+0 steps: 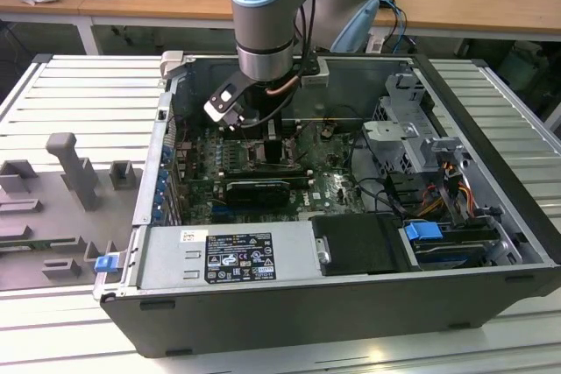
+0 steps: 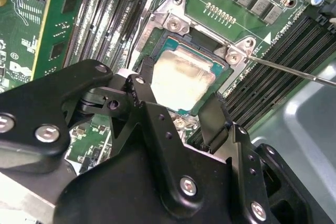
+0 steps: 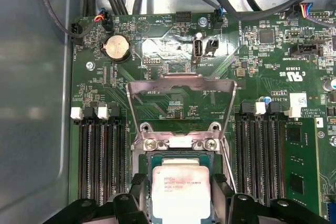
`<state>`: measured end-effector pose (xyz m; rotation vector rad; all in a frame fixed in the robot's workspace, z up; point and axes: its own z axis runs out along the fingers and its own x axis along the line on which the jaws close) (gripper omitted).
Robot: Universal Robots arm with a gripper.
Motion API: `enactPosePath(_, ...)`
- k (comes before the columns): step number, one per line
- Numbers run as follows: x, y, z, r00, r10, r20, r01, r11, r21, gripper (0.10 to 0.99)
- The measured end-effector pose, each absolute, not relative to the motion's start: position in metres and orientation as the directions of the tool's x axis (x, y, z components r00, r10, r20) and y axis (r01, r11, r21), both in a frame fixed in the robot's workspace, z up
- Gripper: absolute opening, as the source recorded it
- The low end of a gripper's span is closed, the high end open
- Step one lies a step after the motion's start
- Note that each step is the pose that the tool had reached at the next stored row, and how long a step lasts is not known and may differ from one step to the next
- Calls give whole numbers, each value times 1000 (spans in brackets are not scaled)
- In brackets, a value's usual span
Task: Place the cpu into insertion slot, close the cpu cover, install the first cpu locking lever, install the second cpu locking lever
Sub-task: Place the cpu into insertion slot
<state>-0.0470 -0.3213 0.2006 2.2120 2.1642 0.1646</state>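
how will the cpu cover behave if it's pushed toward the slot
The cpu cover is a thin open metal frame, so probably light and a little springy. It looks hinged at the insertion slot, so a push should swing it, not slide it.

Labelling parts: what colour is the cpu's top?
The cpu top is pale silvery-beige, clearest in the second wrist view.

The cpu [image 3: 181, 190] sits in the insertion slot [image 3: 157, 143]
The cpu cover [image 3: 181, 83] stands open at one edge; memory slots [image 3: 102, 156] lie on both sides.
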Motion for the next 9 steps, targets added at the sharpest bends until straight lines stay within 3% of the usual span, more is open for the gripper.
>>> enactPosePath(9, -47, -321, 218, 19, 999, 46, 994, -24, 104, 596)
